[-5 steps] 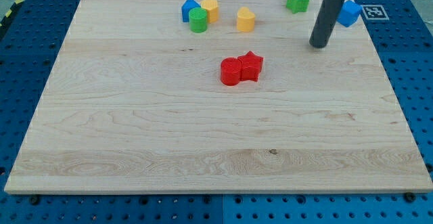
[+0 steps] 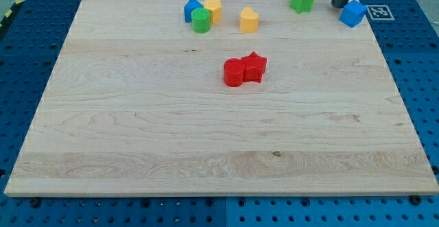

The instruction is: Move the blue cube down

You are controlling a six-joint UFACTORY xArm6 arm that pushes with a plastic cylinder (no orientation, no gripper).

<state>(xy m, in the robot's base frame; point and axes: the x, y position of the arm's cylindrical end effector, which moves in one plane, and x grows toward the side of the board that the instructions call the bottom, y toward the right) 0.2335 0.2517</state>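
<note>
The blue cube [image 2: 353, 13] sits at the view's top right, near the wooden board's [image 2: 206, 138] right edge. My tip [image 2: 339, 5] is at the top of the view, just left of and slightly above the blue cube, very close to it or touching it. A green star block [image 2: 301, 0] lies to the left of my tip.
At the top left stand a second blue block [image 2: 193, 9], a green cylinder [image 2: 201, 21] and an orange block [image 2: 213, 10]. A yellow block [image 2: 249, 20] is right of them. A red cylinder [image 2: 234, 73] and red star [image 2: 254, 67] touch near the centre.
My tip has moved up and slightly right, from below-left of the blue cube to its upper left. No block has visibly moved.
</note>
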